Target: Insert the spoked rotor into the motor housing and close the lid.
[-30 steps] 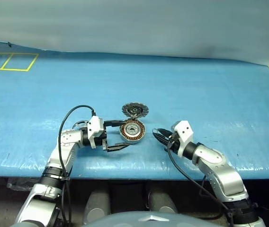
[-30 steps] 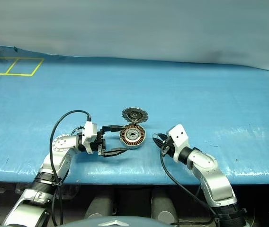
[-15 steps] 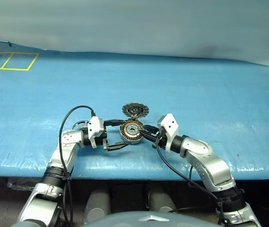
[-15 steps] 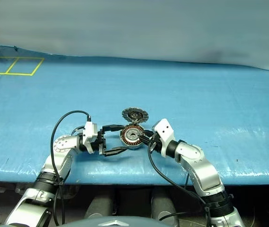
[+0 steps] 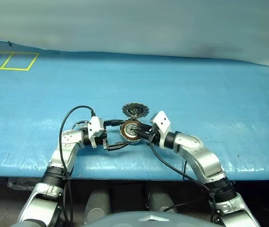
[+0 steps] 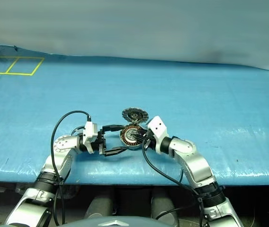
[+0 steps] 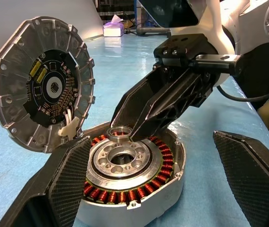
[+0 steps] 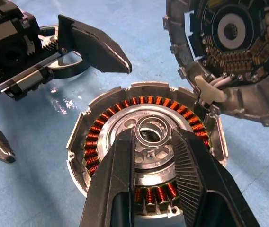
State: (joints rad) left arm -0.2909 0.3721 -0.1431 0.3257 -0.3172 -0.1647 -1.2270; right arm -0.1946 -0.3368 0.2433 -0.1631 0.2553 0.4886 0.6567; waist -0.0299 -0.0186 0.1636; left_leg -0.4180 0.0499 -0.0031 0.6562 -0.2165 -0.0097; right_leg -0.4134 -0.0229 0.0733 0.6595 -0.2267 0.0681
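Holding a small silver ring (image 8: 152, 129) between its fingertips, the right jaws (image 8: 152, 142) are clenched on it directly above the hub of the motor housing (image 7: 132, 187), which sits on the blue surface (image 5: 210, 90). The left jaws (image 7: 156, 189) are spread fully, released, one finger on each side of the housing without gripping it. The lid (image 7: 42, 82) stands open and upright, hinged at the housing rim on the far side of the right jaws, inner face with dark board and wiring turned toward the hub.

Judgement on the step in hand: the ring appears to be going onto the central bore. It should be kept flat and centred over the bore, lowered straight, and let go only once seated; a tilt would likely jam it against the hub edge. The left jaws are placed to steady the housing should it slide.

Obstructions: the copper windings (image 8: 172, 101) ring the hub closely beneath the right fingers, so clearance is tight. The white wire bundle (image 8: 209, 91) at the hinge lies just beside the right jaws and could snag. A dark ring-shaped part (image 8: 66, 61) lies beyond the left jaws; I cannot tell whether it is the spoked rotor.
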